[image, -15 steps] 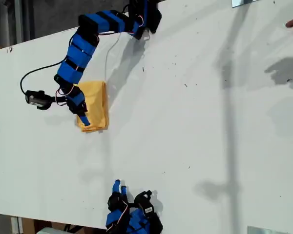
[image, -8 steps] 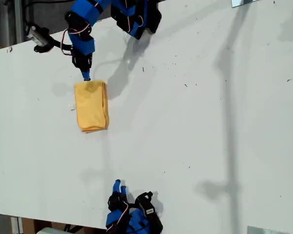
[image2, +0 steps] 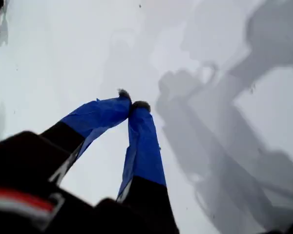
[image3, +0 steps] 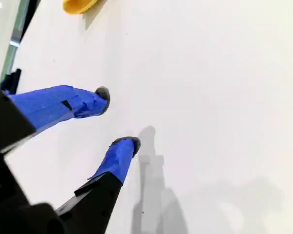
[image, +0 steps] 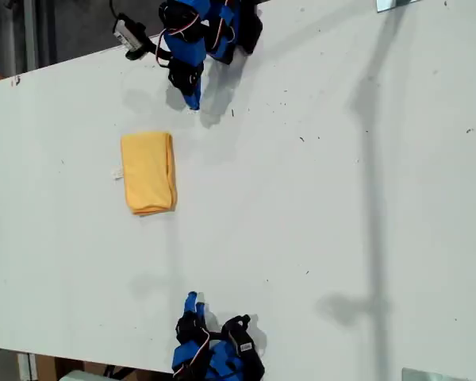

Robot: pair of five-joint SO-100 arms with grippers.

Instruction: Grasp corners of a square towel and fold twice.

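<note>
The towel (image: 148, 172) lay as a narrow folded rectangle on the surface (image: 317, 222), so both folds looked finished. My first gripper (image2: 132, 105) was clenched empty; my second gripper (image3: 118, 119) was spread, both well apart from the towel.

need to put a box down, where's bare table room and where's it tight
Bare: the white table across the exterior view's right, past the folded towel. Also the strip between the towel and the lower arm. Tightest by the upper arm, near the exterior view's top edge.
</note>
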